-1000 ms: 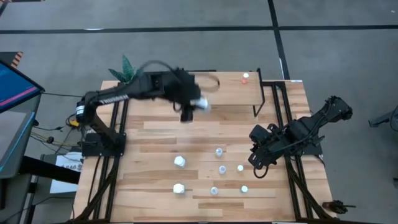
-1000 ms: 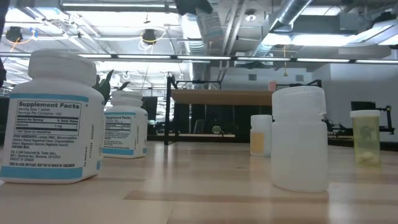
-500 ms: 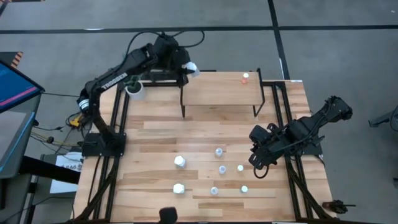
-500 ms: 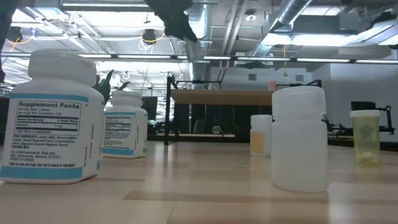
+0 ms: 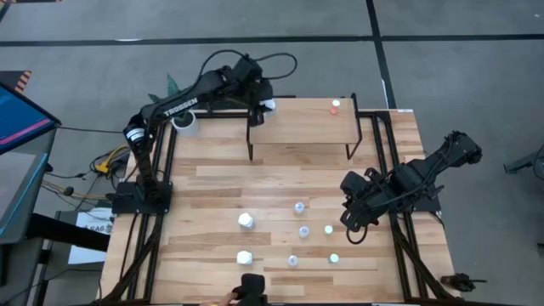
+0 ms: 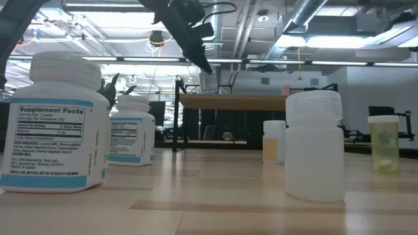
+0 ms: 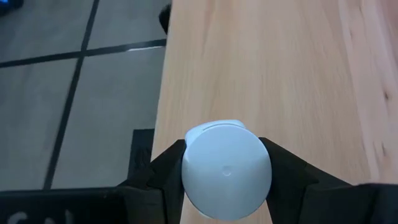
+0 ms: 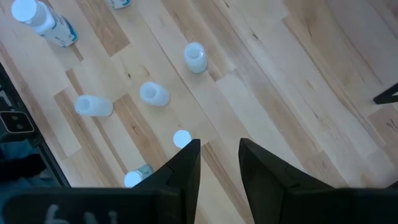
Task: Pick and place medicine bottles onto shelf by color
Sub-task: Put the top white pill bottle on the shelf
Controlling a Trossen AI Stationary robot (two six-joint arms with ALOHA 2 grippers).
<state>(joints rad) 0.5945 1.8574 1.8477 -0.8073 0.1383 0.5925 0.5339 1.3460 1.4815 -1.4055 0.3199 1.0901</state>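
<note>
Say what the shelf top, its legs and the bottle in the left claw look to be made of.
Shelf top: pale wood, matte, faint straight grain.
Legs: thin black metal, likely painted.
Bottle, gripped in the left claw: white plastic, smooth, slight sheen, moulding dot on the cap.

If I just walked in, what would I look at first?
Probably the left claw, shut on a white bottle over the left end of the little wooden shelf. One white-capped orange bottle already stands on the shelf's far right. Seven more bottles wait on the table near the resting right claw.
</note>
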